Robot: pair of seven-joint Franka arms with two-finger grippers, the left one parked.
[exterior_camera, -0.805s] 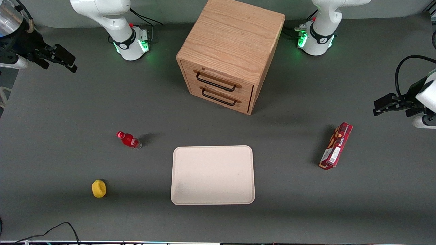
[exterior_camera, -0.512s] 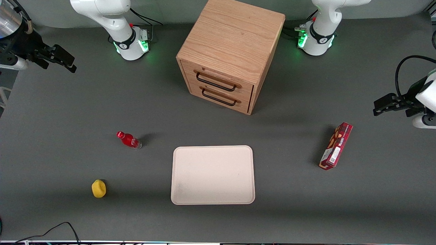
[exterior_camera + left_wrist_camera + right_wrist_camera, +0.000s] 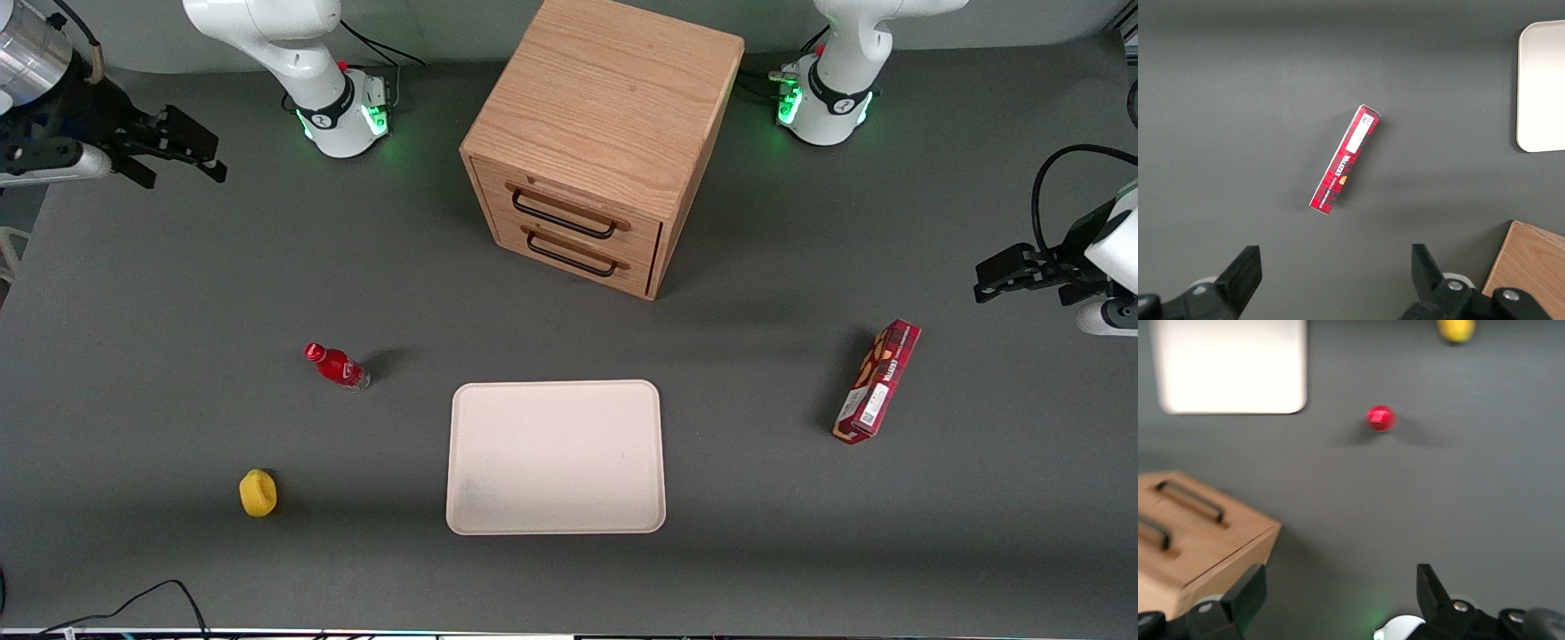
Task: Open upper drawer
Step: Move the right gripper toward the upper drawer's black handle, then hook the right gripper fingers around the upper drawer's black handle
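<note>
Now our end effector (image 3: pixel 178 147) hangs wide open and empty, well apart from the upper drawer (image 3: pixel 569 212), whose handle lies sideways toward the parked arm's end.

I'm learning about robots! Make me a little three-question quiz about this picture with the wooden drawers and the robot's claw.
1. True or false: the upper drawer of the cabinet is shut.
2. Where is the gripper? A) on the drawer handle B) in the air, toward the working arm's end of the table, holding nothing C) over the tray
3. Fill in: the small bottle standing on the table is coloured ____.

Key: 1 true: both drawer fronts sit flush. 2 B: its fingers are open, well away from the cabinet. 3 red.
</note>
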